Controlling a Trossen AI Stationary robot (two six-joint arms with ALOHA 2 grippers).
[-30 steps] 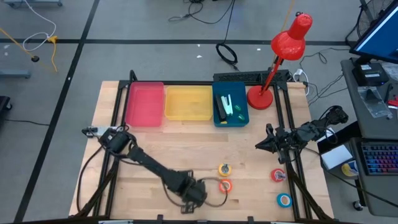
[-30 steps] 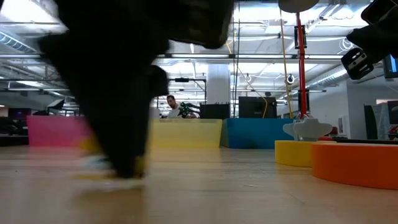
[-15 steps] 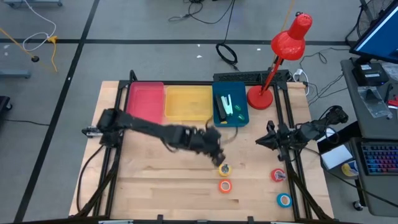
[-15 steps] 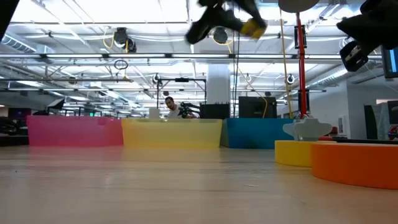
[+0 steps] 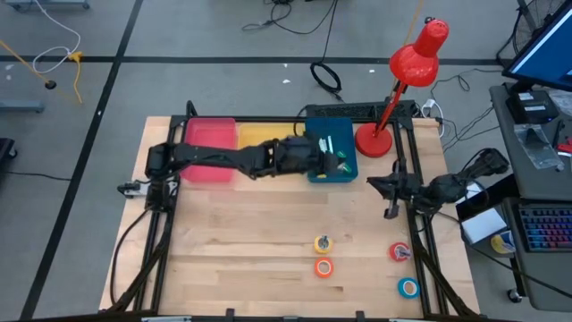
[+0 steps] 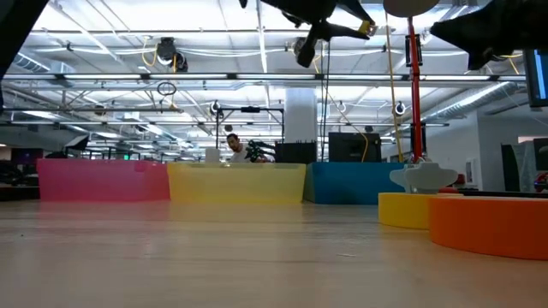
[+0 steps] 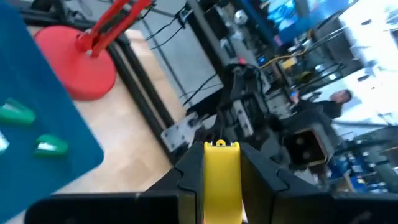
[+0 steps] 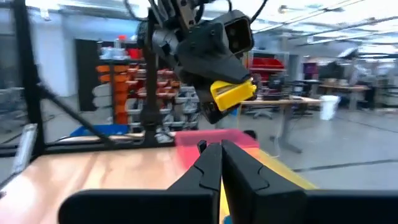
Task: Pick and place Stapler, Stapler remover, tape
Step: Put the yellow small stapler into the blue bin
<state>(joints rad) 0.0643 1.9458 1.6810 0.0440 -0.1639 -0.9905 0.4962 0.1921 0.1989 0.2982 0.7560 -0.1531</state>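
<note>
Wrist footage from the left arm shows the grip clearly: the left hand (image 7: 221,180) has its two dark fingers pinched on a yellow stapler (image 7: 221,177), with the blue bin (image 7: 37,118) and two green things in it just below. From overhead the same left hand (image 5: 313,157) is reached out over the blue bin (image 5: 347,170) at the back of the desk (image 5: 250,233), but the stapler is hidden under the arm there. The right wrist view looks back at it from the other side, the yellow stapler (image 8: 233,92) plain in the raised left hand, and shows the right hand (image 8: 213,152) with its fingers pressed together on nothing. Overhead, that right hand (image 5: 390,199) waits near the desk's right edge. Four tape rolls lie on the front of the desk: yellow tape (image 5: 323,243), orange tape (image 5: 323,266), red tape (image 5: 399,253) and blue tape (image 5: 408,288). Pink bin (image 5: 207,166) and yellow bin (image 5: 264,159) are partly covered by the left arm; a red lamp (image 5: 407,80) stands beside the blue bin.
</note>
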